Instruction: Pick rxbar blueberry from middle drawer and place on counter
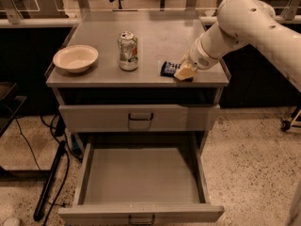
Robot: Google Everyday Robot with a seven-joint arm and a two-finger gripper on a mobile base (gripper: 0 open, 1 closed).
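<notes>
1. The bar (168, 68), in a dark blue wrapper, lies flat on the counter (160, 32), near the right end of the near edge.
2. The gripper (185, 73) sits at the right end of the bar, its pale tip overlapping the wrapper. We cannot tell whether it grips the bar or merely rests against it.
3. The white arm (244, 22) reaches in from the far right and slopes down to the left toward the gripper.
4. A silver can (128, 51) stands upright on the counter to the left of the bar, near it but apart from it.
5. A pale bowl (75, 58) rests upright farther left, close to the near left corner and well apart from the bar.
6. Below the counter, the upper drawer (103, 117) is shut, with a small dark handle at the middle of its front.
7. The lower drawer (141, 175) is pulled out toward the near side, its grey floor in view.
8. The cabinet stands on a speckled floor (249, 159). A dark cable (49, 182) trails on the floor at the near left.
</notes>
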